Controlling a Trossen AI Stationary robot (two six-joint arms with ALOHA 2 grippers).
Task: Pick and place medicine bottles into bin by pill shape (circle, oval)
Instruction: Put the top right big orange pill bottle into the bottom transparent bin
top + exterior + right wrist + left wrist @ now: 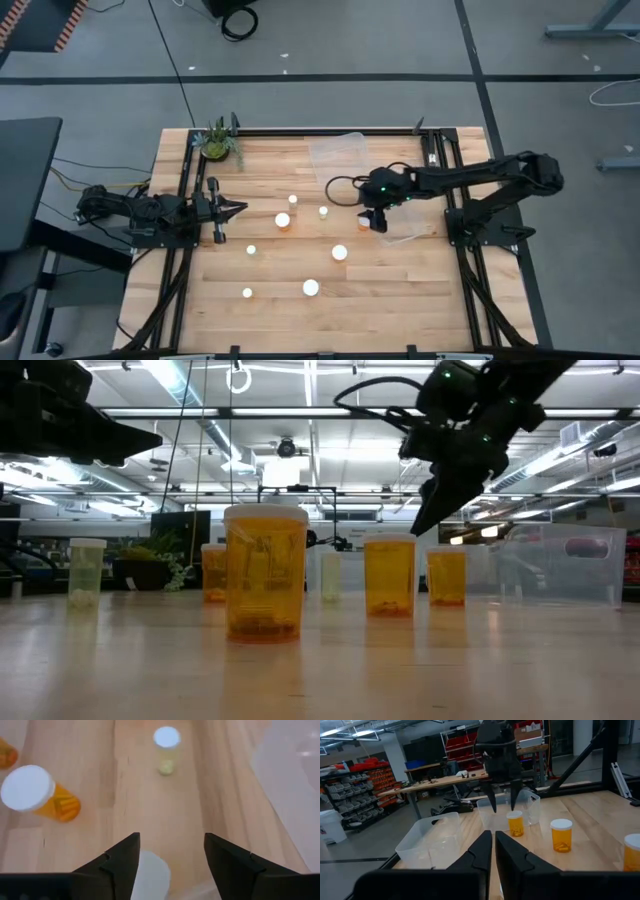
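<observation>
Right gripper (374,222): raised above the table's right-centre, at the near-left edge of a clear plastic bin (412,232); fingers (122,855) parted, nothing clamped between them. In the right wrist view a white-capped bottle (148,876) shows directly below the gap, cap up; whether it stands inside the bin, on its rim, or on the bare table cannot be told. Left gripper (232,208): parked at the table's left edge, fingers (482,851) slightly parted, empty. Second clear bin (338,155): far side of the table, right of centre. Medicine bottles (283,220): eight white caps scattered on the wood from centre toward the near edge, four amber bodies and four pale ones upright, all well apart from each other; one of the pale yellowish bottles (166,751) stands just to the left of the right gripper. Potted plant (217,143): far-left corner. Risks, as judged: if the bottle under the open fingers sits against the bin's wall, it may tip or roll out over the low rim; a descent for the next pick could clip that pale bottle or shove the light bin aside; pill shape is hard to read through amber walls, so a bottle may land in the wrong bin.
</observation>
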